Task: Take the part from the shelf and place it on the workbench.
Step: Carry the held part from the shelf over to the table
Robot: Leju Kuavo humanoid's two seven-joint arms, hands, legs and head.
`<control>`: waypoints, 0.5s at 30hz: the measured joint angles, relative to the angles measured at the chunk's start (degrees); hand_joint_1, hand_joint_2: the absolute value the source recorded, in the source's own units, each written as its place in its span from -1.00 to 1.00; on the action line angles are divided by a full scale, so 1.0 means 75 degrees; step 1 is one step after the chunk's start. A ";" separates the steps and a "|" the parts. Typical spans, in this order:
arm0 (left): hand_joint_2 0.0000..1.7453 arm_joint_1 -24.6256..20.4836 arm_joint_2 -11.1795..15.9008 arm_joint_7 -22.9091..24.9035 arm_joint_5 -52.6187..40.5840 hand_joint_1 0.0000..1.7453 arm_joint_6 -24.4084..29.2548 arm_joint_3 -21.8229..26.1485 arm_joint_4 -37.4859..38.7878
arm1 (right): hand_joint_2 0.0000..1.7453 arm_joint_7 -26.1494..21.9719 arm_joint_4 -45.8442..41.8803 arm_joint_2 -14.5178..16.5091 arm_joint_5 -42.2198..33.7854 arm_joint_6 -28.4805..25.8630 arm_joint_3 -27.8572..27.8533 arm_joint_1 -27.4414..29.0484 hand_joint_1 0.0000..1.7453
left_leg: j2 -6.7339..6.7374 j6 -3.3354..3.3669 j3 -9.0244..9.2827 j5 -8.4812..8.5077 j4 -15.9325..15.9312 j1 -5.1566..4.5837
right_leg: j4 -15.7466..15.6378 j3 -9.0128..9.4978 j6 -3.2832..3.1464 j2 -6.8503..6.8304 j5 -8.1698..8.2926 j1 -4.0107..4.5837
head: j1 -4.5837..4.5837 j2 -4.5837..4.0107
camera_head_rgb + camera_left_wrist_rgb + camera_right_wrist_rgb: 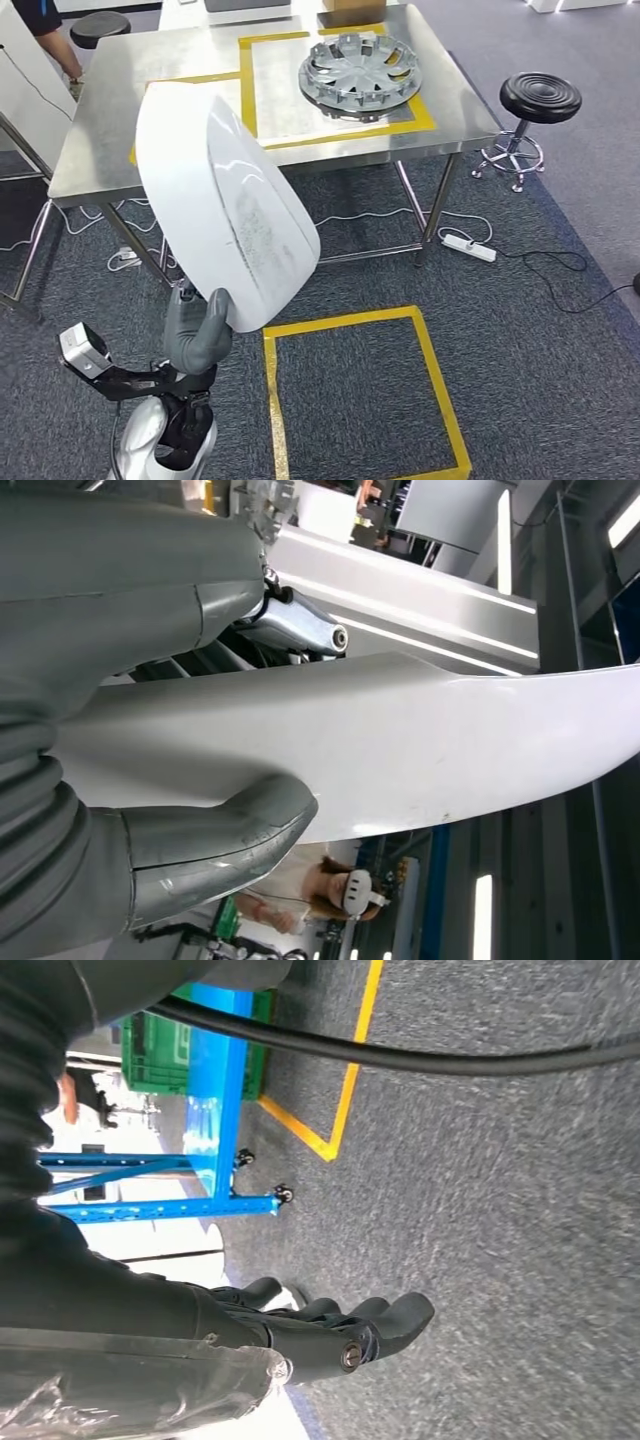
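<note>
A: What is seen from the head view?

B: A large white curved plastic panel (226, 205) is held up in the air by the left hand (198, 330), whose grey thumb and fingers are wrapped round its lower edge. The panel is tilted, with its upper end overlapping the near edge of the stainless steel workbench (113, 110) in the picture; it is not resting on the workbench. On the workbench a silver wheel cover (361, 72) is laid inside a rectangle of yellow tape (249, 90). A black round stool (540, 97) is placed to the right of the workbench, a white power strip (469, 247) is seen on the grey carpet beneath it, and a yellow taped square (438, 385) is marked on the floor nearer the robot.

A: And from the left wrist?

B: The same panel (423, 740) is seen edge-on, clamped between the thick grey thumb (219, 845) on one face and the fingers (294, 620) on the other. A person wearing a white headset (355, 888) is glimpsed beyond it.

A: What about the right wrist?

B: The right hand (340, 1335) is shown above grey carpet with nothing held; its dark fingers are stretched out and kept close together. A blue wheeled frame (219, 1170) carrying a green crate (162, 1055) is seen beyond, beside a yellow floor line (351, 1070).
</note>
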 joint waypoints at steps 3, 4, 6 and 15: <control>1.00 -0.0014 0.0008 -0.0017 0.0004 1.00 -0.0044 0.0000 0.0003 | 1.00 0.0001 0.0000 -0.0001 -0.0002 -0.0063 0.0000 0.0007 -1.00 | 0.0013 -0.0082 -0.0678 -0.0643 0.1416 0.0019 | 0.0000 -0.0001 -0.0056 -0.0028 -0.0008 0.0002 | -0.0043 0.0000; 1.00 -0.0010 0.0012 -0.0026 -0.0005 1.00 -0.0071 0.0001 0.0006 | 1.00 -0.0009 0.0000 -0.0002 -0.0005 -0.0086 0.0000 0.0011 -1.00 | 0.0013 -0.0084 -0.0818 -0.0683 0.1682 0.0019 | 0.0001 0.0000 -0.0060 -0.0035 -0.0011 0.0004 | -0.0044 0.0000; 1.00 -0.0014 0.0017 -0.0099 -0.0108 1.00 -0.0122 0.0002 0.0011 | 1.00 -0.0037 0.0000 -0.0002 -0.0015 -0.0108 0.0000 0.0012 -1.00 | 0.0015 -0.0055 -0.0683 -0.0352 0.1376 0.0019 | 0.0001 0.0012 -0.0057 -0.0036 -0.0017 0.0005 | -0.0044 0.0000; 1.00 -0.0021 -0.0075 -0.0839 -0.0506 1.00 -0.0013 0.0039 -0.0047 | 1.00 -0.0049 0.0000 -0.0001 -0.0184 0.0133 -0.0003 0.0014 -1.00 | 0.0039 0.0258 0.0215 0.0259 -0.0439 0.0019 | 0.0295 -0.0124 0.0246 -0.0035 -0.0278 0.0041 | -0.0007 0.0000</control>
